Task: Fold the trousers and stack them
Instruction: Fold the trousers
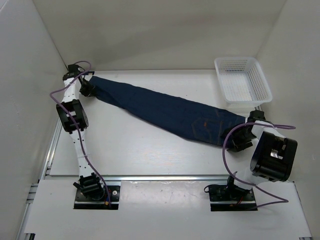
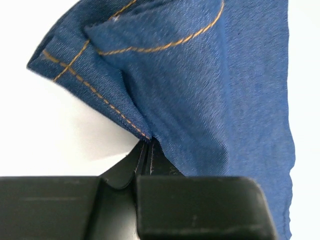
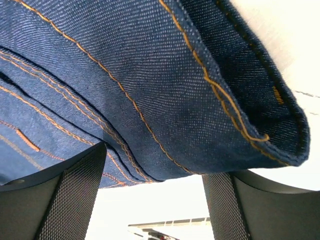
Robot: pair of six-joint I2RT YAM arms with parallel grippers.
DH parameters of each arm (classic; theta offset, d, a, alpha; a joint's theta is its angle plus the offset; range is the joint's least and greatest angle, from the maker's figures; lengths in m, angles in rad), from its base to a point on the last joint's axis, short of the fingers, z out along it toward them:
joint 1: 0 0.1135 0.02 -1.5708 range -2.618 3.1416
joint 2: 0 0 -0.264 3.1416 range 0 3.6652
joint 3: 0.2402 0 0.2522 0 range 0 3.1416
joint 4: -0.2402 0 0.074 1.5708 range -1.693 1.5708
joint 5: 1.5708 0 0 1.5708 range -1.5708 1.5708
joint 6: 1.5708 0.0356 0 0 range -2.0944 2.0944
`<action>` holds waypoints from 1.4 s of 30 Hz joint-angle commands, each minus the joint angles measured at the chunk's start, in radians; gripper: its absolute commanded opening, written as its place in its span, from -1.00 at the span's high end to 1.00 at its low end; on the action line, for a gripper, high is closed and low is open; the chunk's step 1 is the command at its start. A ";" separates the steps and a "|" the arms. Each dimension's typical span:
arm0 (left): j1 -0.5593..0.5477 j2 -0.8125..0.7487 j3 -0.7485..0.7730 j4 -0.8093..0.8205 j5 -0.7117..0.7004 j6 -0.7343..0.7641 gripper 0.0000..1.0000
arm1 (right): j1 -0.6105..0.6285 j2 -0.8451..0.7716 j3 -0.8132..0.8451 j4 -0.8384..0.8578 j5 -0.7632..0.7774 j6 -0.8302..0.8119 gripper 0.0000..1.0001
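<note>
The trousers (image 1: 165, 110), dark navy denim with orange stitching, lie stretched in a long band from the far left to the near right of the table. My left gripper (image 1: 89, 89) is at their far-left end. In the left wrist view its jaws (image 2: 145, 146) are pressed together on a stitched edge of the trousers (image 2: 225, 90), and the cloth bunches up from the pinch. My right gripper (image 1: 239, 140) is at the waist end. In the right wrist view the fingers (image 3: 75, 195) stand wide apart, with the folded waist edge (image 3: 165, 85) lying across their tips.
A white mesh basket (image 1: 243, 80) stands at the back right, just beyond the waist end. White walls close in the table (image 1: 150, 150) at the back and sides. A metal rail (image 1: 165, 177) runs along the near edge by the arm bases.
</note>
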 commanded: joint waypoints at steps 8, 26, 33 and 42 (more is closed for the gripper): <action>-0.007 -0.207 -0.165 -0.039 -0.133 0.066 0.79 | -0.012 -0.052 -0.026 0.028 0.018 0.016 -0.03; 0.013 -0.422 -0.087 -0.088 -0.098 0.124 0.79 | -0.012 -0.153 0.391 -0.176 0.230 -0.057 1.00; 0.054 -0.586 -0.524 -0.043 -0.202 0.154 0.79 | -0.012 -0.333 0.121 -0.249 0.285 -0.037 0.87; 0.081 -0.736 -0.733 -0.056 -0.266 0.117 -0.57 | -0.012 -0.471 0.179 -0.379 0.370 -0.053 -0.93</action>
